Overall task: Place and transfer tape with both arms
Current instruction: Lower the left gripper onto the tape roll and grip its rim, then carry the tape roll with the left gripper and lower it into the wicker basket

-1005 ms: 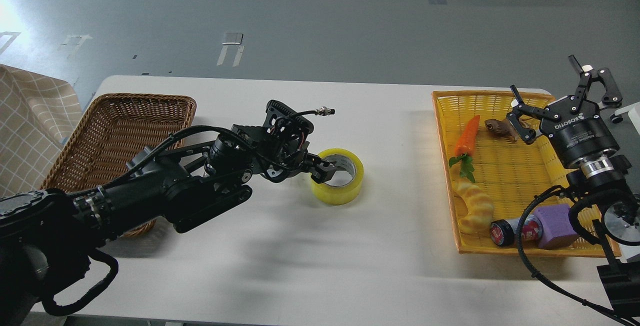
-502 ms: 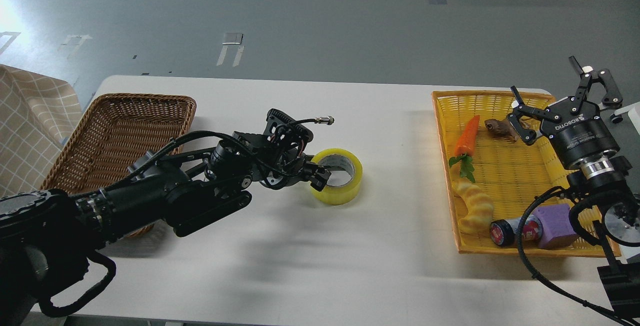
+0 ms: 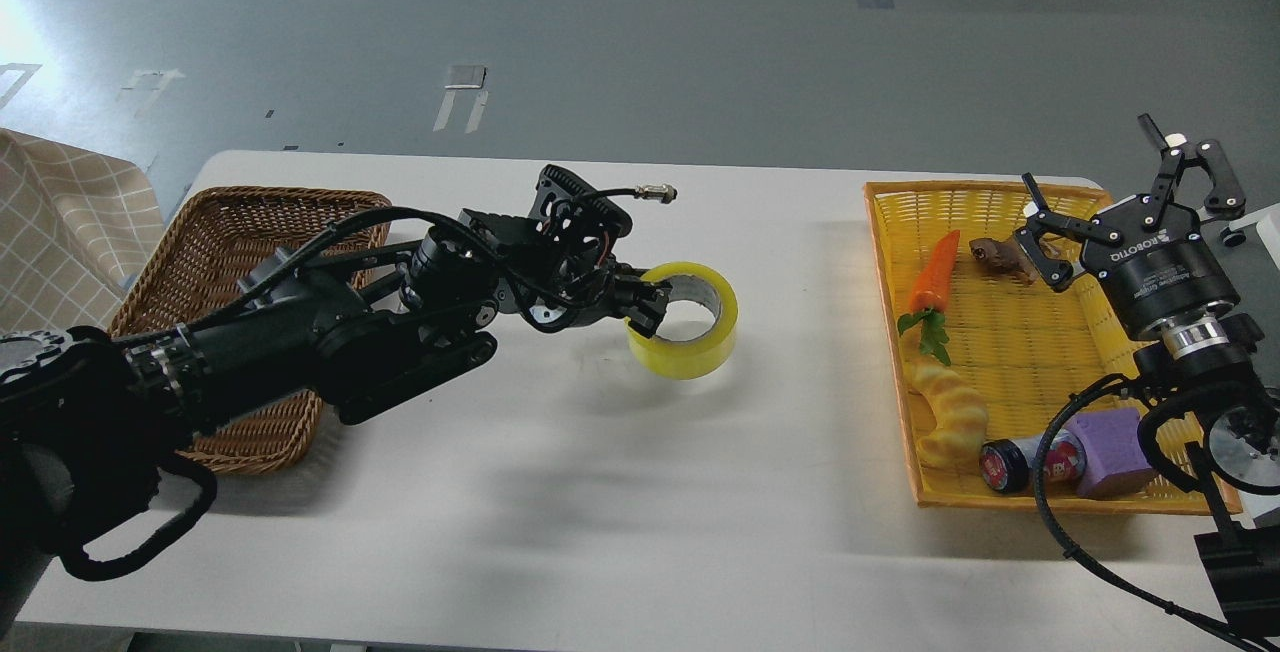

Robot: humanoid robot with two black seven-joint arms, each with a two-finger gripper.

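- Wide roll of translucent yellow packing tape (image 3: 690, 332) with grey-white cardboard core: sits near bench centre, tilted, its open core facing up and toward the camera. Core's inner wall visible, yellow outer band glossy.
- Left tool (image 3: 648, 310): black fingers clamped on the roll's near-left wall, one finger inside the core, one outside. Grasping the tape.
- Cannot tell whether the roll's lower edge touches the white bench (image 3: 620, 512) or hangs just above it.
- Right tool (image 3: 1120, 192): black ROBOTIQ unit, fingers spread apart, holding nothing, hovering over the far-right corner of the yellow woven tray (image 3: 890, 262).
- Tray contents: orange toy carrot with green leaves (image 3: 935, 277), small brown figure (image 3: 995, 257), yellow ridged croissant-like toy (image 3: 950, 412), red-capped small can (image 3: 1020, 462), purple block (image 3: 1110, 452).
- Brown wicker basket (image 3: 230, 262) at the bench's left, partly covered by the left arm.
- Open room: bare bench strip between the roll and the tray's left rim; wide bare area along the near edge in front of the roll.
- Far bench edge lies well behind the roll; tray's right side sits close to the bench's right edge, with right arm cabling over its near-right corner.
- Checked beige cloth (image 3: 60, 232) just beyond the basket, at the left frame edge.
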